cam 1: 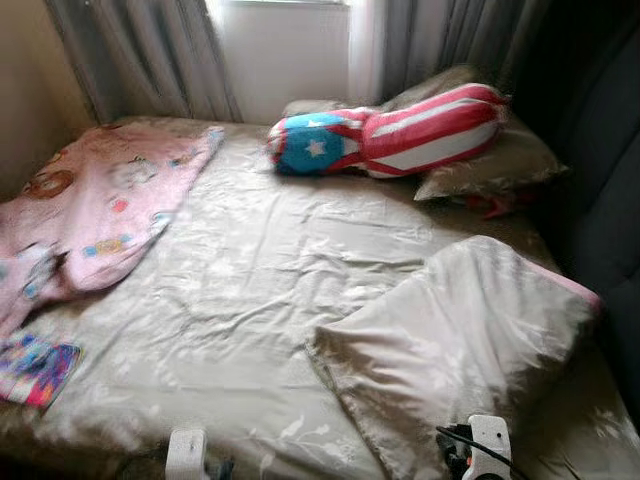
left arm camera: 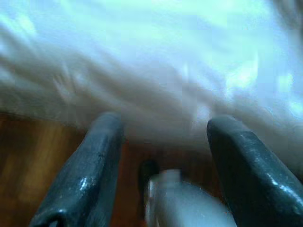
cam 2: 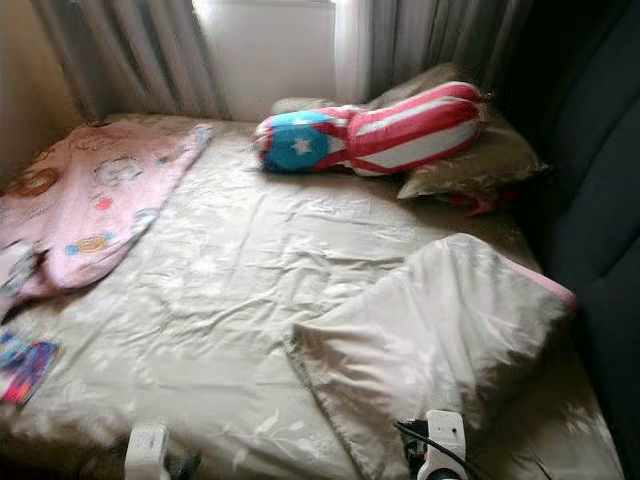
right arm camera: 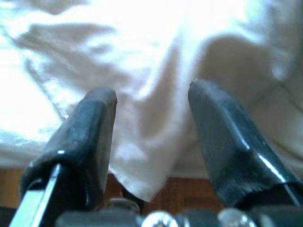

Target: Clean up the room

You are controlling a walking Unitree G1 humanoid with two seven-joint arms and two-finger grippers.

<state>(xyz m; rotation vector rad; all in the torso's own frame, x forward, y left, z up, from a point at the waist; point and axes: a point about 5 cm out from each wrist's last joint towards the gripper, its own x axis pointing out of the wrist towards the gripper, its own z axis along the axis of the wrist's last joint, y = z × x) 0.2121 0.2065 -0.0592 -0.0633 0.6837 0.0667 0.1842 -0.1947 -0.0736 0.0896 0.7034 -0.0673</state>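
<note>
Your right gripper (right arm camera: 151, 118), fingers apart, sits just below the loose beige blanket, which lies toward twelve o'clock, long axis running one to seven; your left gripper (left arm camera: 163, 137), also apart, is farther off.

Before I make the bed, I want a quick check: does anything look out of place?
Yes. A beige blanket lies askew near the foot, a pink blanket is bunched at the left edge, and a colourful book sits on the sheet.

On the bed (cam 1: 250, 300), a blanket (cam 1: 95, 205) lies left, another blanket (cam 1: 460, 340) sits near right. Behind, a long cushion (cam 1: 390, 135) rests against a pillow (cam 1: 500, 160), curtains (cam 1: 140, 55) beyond.
</note>
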